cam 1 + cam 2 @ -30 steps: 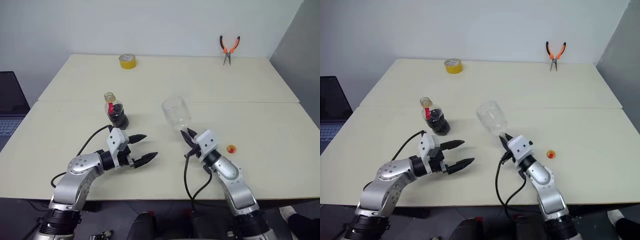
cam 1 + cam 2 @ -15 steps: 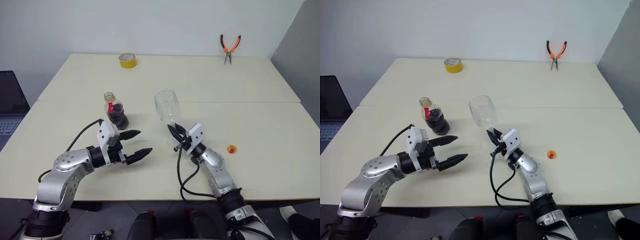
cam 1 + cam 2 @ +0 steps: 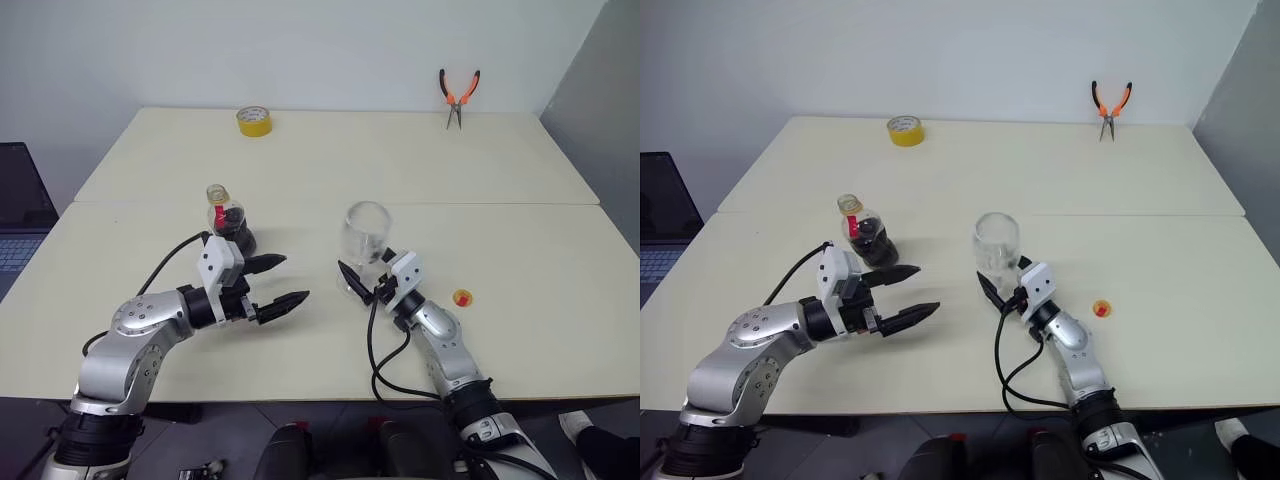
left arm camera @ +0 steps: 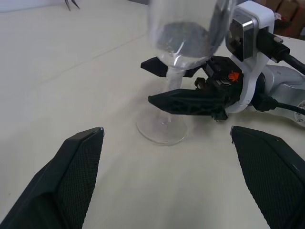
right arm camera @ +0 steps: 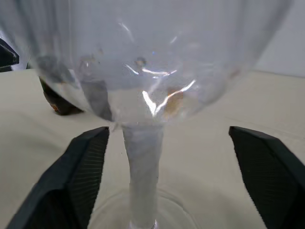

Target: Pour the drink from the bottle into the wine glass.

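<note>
the small clear plastic bottle [image 3: 229,222] with red label and dark drink [image 3: 238,237] stands upright, cap off, at about 10 o'clock on the cream table [image 3: 520,170]. it lies just beyond the left gripper [image 3: 280,282], toward 11 o'clock from its jaws, which are spread wide and hold nothing. this arm is clearly nearer to it. the clear stemmed wine glass [image 3: 365,240] stands upright near the middle; the right gripper [image 3: 362,282] has its jaws open on both sides of the stem, not clamping. no writing on the label is readable.
</note>
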You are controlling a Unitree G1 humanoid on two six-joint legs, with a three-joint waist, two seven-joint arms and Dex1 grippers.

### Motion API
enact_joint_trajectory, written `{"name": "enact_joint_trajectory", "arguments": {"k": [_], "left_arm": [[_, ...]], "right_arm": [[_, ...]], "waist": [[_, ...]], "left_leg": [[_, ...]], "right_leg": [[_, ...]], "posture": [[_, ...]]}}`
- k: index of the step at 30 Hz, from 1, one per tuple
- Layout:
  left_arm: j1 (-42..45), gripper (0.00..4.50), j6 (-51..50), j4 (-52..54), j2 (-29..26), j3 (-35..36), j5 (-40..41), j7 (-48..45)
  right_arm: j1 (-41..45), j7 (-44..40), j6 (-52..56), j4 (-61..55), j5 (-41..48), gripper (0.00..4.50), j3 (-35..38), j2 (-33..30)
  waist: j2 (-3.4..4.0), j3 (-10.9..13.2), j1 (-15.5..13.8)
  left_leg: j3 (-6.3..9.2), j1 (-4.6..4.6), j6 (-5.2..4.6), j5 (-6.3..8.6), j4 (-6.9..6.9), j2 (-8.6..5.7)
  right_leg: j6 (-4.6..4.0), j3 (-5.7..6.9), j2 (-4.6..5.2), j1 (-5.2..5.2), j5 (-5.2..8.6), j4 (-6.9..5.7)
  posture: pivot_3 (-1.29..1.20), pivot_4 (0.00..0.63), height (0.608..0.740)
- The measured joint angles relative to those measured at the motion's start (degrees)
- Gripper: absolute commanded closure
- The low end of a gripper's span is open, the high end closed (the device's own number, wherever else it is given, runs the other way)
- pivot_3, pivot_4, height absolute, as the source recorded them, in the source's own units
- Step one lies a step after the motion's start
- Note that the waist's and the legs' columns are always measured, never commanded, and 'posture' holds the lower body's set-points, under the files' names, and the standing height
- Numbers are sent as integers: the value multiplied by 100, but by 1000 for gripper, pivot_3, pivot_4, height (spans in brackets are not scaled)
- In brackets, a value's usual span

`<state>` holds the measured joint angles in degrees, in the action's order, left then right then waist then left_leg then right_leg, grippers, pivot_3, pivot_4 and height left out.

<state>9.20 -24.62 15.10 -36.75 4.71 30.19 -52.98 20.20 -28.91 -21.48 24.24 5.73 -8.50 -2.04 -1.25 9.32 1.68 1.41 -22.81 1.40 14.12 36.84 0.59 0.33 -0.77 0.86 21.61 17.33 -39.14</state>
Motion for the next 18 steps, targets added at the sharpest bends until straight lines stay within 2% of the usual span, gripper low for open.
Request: {"name": "enact_joint_trajectory", "arguments": {"k": [12, 18], "left_arm": [[10, 0, 19, 0, 94, -43, -31, 81], [8, 0, 93, -2, 174, -70, -134, 121]], "right_arm": [[-35, 28, 329, -563, -17, 67, -47, -109], [-232, -1, 717, -940, -118, 67, -124, -418]], "waist": [[0, 0, -1], [0, 0, -7]], "left_leg": [[0, 0, 0, 0, 0, 0], [0, -2, 0, 0, 1, -1]], "right_leg": [[0, 0, 0, 0, 0, 0], [0, 0, 1, -1, 0, 1]], "posture": [[0, 150, 740], [0, 150, 740]]}}
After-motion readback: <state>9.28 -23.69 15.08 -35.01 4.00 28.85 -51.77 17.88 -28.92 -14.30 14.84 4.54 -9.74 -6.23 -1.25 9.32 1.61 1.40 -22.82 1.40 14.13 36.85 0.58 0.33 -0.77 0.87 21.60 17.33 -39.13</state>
